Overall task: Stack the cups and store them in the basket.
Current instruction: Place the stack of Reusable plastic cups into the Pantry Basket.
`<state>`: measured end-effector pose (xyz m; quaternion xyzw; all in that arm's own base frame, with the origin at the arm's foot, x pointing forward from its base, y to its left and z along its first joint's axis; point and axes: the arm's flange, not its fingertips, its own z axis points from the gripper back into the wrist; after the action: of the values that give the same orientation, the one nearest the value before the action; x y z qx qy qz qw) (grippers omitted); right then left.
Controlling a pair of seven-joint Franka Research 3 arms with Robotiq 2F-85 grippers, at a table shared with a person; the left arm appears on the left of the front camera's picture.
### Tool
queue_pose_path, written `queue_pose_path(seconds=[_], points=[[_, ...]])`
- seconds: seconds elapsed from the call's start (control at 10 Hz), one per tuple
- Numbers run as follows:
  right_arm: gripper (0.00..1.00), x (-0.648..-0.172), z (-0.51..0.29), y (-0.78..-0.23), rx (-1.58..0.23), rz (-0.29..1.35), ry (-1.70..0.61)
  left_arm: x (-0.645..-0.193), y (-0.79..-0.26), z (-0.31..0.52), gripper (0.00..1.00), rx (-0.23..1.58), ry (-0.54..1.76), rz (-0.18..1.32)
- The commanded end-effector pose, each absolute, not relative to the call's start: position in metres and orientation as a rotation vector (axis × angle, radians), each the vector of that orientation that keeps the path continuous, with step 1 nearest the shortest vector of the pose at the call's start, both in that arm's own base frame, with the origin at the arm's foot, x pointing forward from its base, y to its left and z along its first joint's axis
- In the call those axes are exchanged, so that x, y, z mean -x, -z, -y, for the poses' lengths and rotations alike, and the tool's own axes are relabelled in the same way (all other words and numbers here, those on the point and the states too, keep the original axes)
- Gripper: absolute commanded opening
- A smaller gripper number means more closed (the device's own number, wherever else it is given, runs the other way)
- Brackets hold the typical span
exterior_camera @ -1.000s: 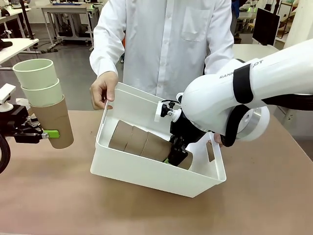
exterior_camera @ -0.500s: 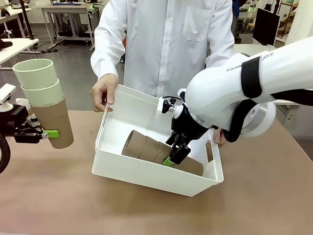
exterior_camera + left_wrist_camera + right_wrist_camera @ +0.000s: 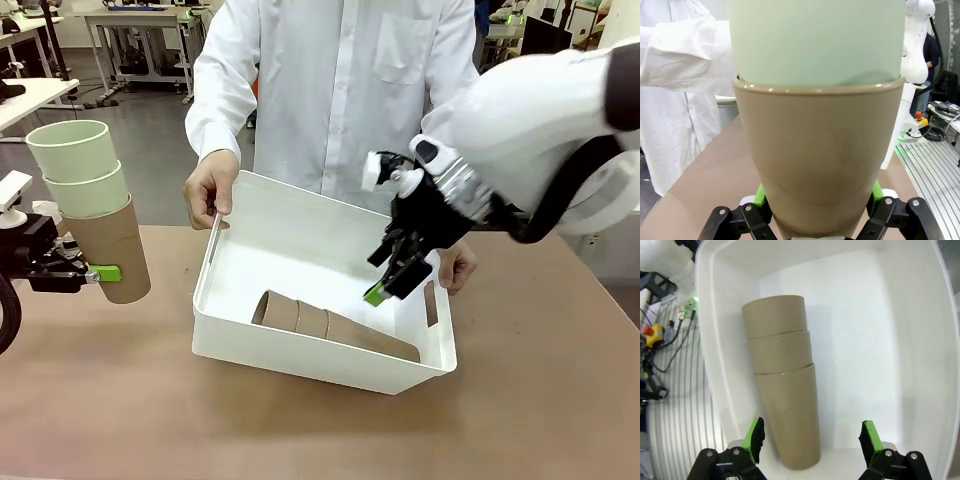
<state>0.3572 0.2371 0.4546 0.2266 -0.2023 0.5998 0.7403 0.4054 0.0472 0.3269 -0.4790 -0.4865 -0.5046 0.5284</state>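
Basket point(image 3: 300, 355), white, sits tipped mid-table toward the far edge, with a person's hands point(image 3: 210, 190) on both short sides. Inside, three nested tan cups point(image 3: 335, 328) lie on their side along the near wall. Right gripper point(image 3: 392, 280) hangs above them, jaws apart. At the table's left edge, left gripper point(image 3: 110, 272) clamps a tan cup point(image 3: 105, 245) that carries two mint cups point(image 3: 75, 165).

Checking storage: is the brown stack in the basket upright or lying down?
Lying down: the three nested brown cups rest on their side on the basket floor, the open right tool above them.
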Motion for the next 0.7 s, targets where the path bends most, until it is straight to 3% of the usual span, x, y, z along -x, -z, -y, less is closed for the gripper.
queue_pose_path(seconds=[0.0, 0.3, 0.6], points=[[1.00, -0.353, -0.186, -0.492, -0.572, 0.469, -1.336, -0.406, -0.332, -0.047, 0.84, 1.147, 1.210, 1.176], [1.00, -0.353, -0.092, -0.561, -0.720, 0.591, -1.321, -0.406, -0.332, -0.047, 0.84, 1.147, 1.210, 1.176], [1.00, -0.374, 0.014, -0.579, -0.740, 0.734, -1.259, -0.406, -0.332, -0.047, 0.84, 1.147, 1.210, 1.176]])
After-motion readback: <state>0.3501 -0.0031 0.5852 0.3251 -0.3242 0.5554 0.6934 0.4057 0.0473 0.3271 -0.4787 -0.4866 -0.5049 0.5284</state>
